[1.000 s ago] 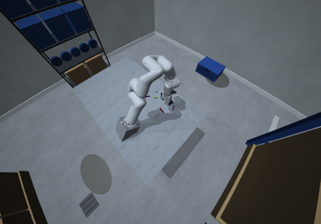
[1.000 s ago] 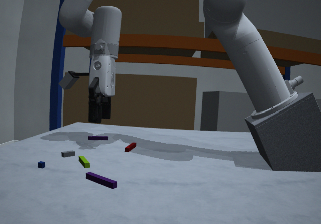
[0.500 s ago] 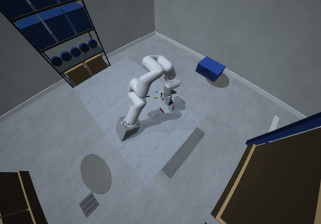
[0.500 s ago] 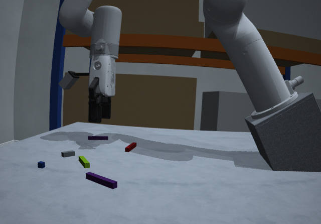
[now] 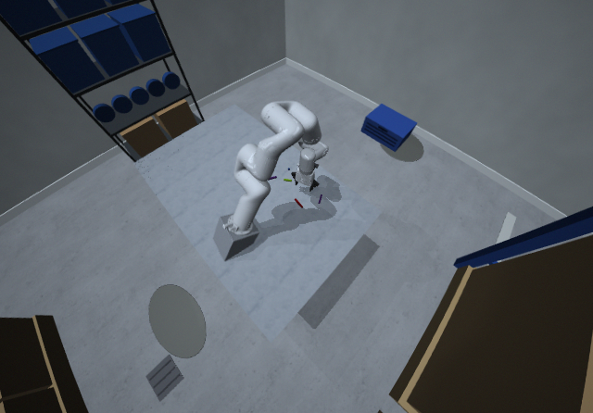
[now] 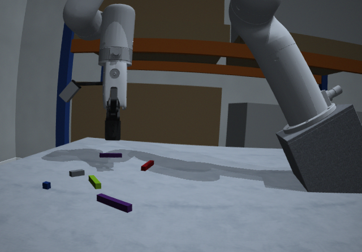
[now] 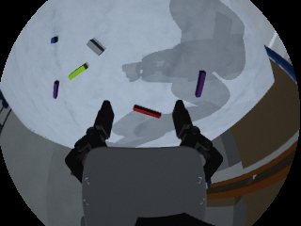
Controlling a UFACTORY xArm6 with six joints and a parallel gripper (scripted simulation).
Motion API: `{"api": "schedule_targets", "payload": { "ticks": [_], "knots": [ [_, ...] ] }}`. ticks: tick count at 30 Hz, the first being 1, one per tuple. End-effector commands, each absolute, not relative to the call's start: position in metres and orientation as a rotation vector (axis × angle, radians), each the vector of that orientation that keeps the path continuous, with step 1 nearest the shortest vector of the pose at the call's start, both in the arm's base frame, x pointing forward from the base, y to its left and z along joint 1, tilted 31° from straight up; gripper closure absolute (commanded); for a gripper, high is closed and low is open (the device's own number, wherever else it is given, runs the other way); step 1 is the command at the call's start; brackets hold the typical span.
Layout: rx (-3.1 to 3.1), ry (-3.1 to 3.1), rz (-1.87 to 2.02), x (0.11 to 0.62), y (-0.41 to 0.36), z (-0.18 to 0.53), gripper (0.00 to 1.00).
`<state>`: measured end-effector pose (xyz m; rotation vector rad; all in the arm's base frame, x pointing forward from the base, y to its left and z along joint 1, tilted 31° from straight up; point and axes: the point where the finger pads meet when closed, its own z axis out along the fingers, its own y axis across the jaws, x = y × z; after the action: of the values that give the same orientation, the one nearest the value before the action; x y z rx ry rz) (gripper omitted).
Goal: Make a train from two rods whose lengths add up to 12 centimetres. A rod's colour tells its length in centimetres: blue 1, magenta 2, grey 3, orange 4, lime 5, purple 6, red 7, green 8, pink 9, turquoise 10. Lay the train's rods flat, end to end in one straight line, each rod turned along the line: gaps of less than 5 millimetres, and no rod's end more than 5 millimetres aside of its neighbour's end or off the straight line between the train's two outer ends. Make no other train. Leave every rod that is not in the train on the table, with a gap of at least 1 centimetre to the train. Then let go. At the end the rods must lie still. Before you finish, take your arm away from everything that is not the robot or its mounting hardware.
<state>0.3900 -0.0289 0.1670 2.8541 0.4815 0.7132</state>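
Observation:
My gripper (image 6: pixel 112 137) is open and empty, and it hangs a clear distance above the table. In the wrist view the red rod (image 7: pixel 146 111) shows between the two fingertips, on the table below them. One purple rod (image 7: pixel 199 83) lies to its right, inside the arm's shadow. A second purple rod (image 7: pixel 55 88), a lime rod (image 7: pixel 78 72), a grey rod (image 7: pixel 96 45) and a small blue cube (image 7: pixel 55 40) lie apart at the left. In the exterior view the rods lie flat and separate: red (image 6: pixel 147 165), far purple (image 6: pixel 110 155), near purple (image 6: pixel 113 202), lime (image 6: pixel 94 181), grey (image 6: pixel 76 172), blue (image 6: pixel 46 185).
The arm's base block (image 6: pixel 324 150) stands at the right of the table. A blue crate (image 5: pixel 387 126) sits on the floor far off, and shelving (image 5: pixel 95 55) stands in the room's corner.

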Motion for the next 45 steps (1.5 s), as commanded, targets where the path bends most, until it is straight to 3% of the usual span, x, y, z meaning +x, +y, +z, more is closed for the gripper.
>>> {"api": "schedule_targets", "payload": {
  "ticks": [1,45],
  "knots": [
    [2.78,0.712,0.67,0.389,-0.017,0.165,0.0],
    [1.491,2.202,0.283,0.379,0.083,0.157,0.0]
  ]
}}
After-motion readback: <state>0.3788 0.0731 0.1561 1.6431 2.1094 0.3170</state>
